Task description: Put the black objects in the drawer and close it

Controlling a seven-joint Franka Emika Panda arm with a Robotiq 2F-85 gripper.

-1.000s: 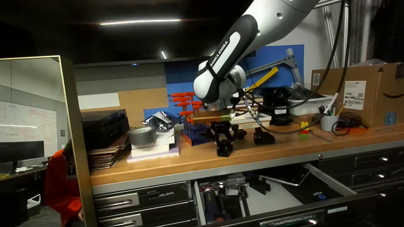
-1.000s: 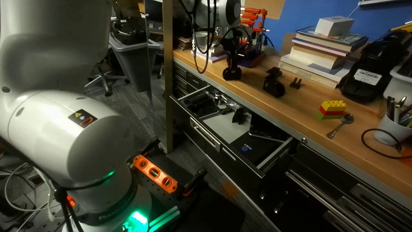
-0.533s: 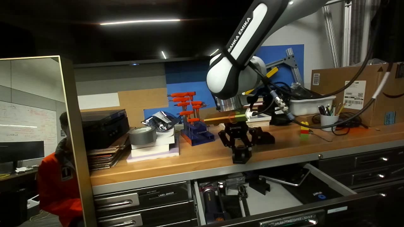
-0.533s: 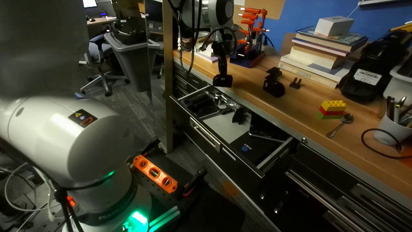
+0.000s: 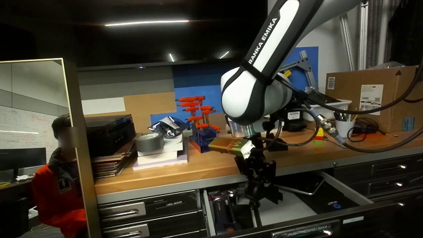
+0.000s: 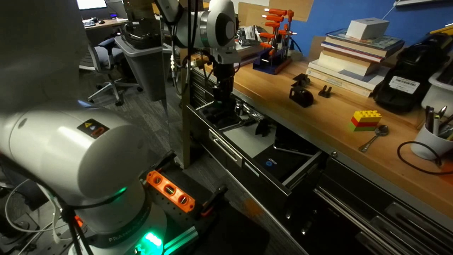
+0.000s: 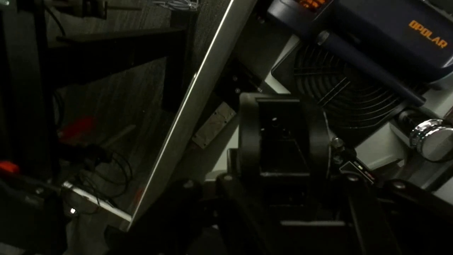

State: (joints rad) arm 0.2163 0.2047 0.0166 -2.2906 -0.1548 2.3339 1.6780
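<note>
gripper (image 7: 285, 177): jaws pinching a black piece (image 7: 283, 141), centre of wrist view, above or inside the open drawer (image 6: 302, 169), unclear which. another black piece (image 6: 300, 97) on bench (image 6: 325, 113), right of centre, exterior view.

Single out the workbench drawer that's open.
The wide drawer beneath the tool: it alone is pulled out, while neighbouring drawers, the LABEL MAKER one included, are shut.

Spoon (image 6: 380, 131) beside toy bricks (image 6: 365, 121), white box (image 6: 367, 28) atop stacked books (image 6: 348, 63).
</note>
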